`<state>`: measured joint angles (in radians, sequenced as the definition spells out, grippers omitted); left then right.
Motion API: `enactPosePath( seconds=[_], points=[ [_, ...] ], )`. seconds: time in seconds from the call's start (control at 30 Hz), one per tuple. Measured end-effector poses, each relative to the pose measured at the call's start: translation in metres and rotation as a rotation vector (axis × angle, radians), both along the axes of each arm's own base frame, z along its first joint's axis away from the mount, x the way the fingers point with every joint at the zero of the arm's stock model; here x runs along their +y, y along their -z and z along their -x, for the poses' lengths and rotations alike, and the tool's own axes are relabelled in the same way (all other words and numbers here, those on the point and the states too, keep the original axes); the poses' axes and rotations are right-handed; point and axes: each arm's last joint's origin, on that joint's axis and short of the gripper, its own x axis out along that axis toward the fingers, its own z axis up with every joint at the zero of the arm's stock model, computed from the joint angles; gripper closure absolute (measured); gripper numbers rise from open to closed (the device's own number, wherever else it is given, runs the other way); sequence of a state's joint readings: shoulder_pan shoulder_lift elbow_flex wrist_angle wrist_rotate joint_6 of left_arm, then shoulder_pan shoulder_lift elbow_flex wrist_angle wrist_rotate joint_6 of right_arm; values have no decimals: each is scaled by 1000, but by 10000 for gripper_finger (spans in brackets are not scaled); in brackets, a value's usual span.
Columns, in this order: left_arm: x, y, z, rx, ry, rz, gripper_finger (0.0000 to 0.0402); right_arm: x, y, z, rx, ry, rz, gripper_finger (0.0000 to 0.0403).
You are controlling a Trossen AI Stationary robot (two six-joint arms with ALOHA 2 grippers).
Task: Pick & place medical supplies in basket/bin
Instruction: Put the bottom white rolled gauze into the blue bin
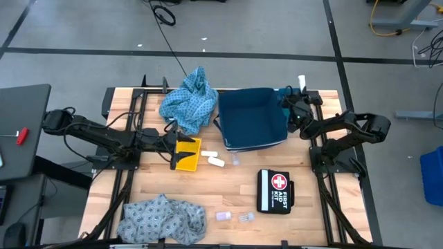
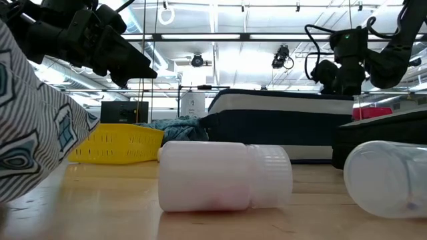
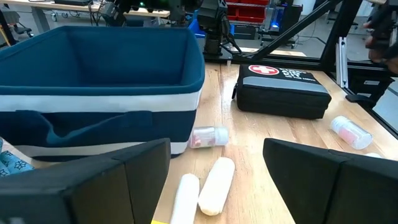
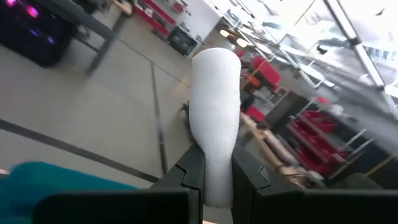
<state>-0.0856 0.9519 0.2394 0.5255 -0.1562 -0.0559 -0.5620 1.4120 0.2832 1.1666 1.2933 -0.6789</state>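
Just beside the basket (image 1: pixel 252 117) rim, our right tool (image 1: pixel 296 93) pinches a white roll (image 4: pixel 214 118) low down; released now, it could topple outside, while the left tool (image 1: pixel 173 142) waits released.

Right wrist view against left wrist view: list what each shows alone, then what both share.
Right wrist only: the right gripper shut on a white roll that stands up from its fingers.

Left wrist only: two white rolls and a small vial on the table by the first aid kit, between the left gripper's open fingers.

Both: the blue basket.
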Motion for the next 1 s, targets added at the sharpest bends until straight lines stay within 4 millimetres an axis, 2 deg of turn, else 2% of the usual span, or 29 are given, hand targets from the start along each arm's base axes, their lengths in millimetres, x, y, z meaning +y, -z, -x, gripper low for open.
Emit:
enactPosePath(
  seconds=[0.4,0.77,1.0],
  points=[
    [0,0,0,2,-1,7,141,1,27,0,-251,-98,-75,365],
    [0,1,0,7,2,11,141,5,46,4,-311,-138,-215,365],
    [0,1,0,7,2,12,141,5,47,4,-306,-144,-230,364]
  ],
)
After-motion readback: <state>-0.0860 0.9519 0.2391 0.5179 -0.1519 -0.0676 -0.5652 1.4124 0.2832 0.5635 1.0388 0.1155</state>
